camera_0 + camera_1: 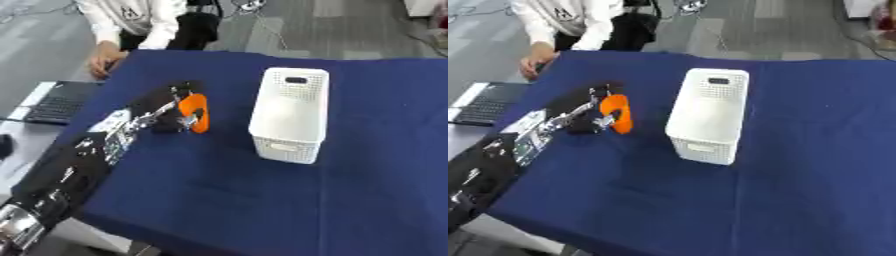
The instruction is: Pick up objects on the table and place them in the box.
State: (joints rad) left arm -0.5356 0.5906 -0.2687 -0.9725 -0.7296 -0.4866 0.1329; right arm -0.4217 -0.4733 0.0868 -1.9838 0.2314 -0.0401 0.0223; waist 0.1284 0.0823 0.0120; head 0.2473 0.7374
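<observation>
- White box (289, 116): stands upright near the middle of the blue table (367, 190), long side running front to back, top open; the only tall obstacle.
- Left hand (168, 111): open around an orange object (196, 113), just left of the box; a strip of bare cloth lies between them.
- Bare cloth: wide in front of and to the right of the box.
- Laptop (57, 102): beside the table's left edge.

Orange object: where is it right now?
The orange object is between the left robot hand's open fingers, left of the white box and on the blue tablecloth; it is not in the box.
</observation>
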